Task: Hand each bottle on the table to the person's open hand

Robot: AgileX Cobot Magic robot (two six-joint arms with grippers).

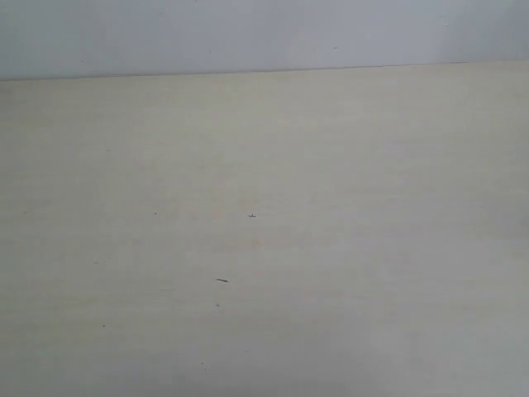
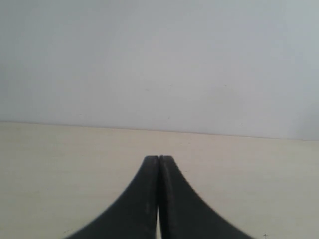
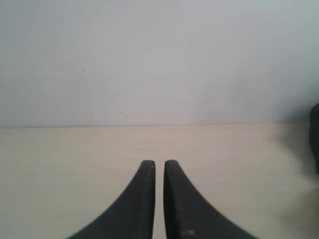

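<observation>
Table point(image 1: 347, 165) fills almost all of the exterior view: a pale cream top with faint wood grain, running from the left edge to the right edge. Its far edge meets a plain pale wall point(image 1: 248, 33) along a line that rises slightly toward the right. Left of the middle, a short dark fleck point(image 1: 221, 280) lies on the surface, and a little farther right and farther back sits a tiny dark cross-shaped speck point(image 1: 252, 216). Neither arm shows in this view.

On the left arm, the left gripper point(image 2: 159, 158) hangs high over the table and points at the far wall. Its two black curved fingers point(image 2: 142, 204) are pressed together at the tips, with only a hairline seam between them, and they hold nothing.

On the right arm, the right gripper point(image 3: 159, 163) sits in the same pose, high over the cream surface and facing the wall. Its black fingers point(image 3: 142, 204) stand a narrow slit apart, the table showing through the gap along their whole length, and nothing is held between them. At the edge of the right wrist view a dark shape point(image 3: 315, 139) is cut off and blurred; what it is cannot be told.
</observation>
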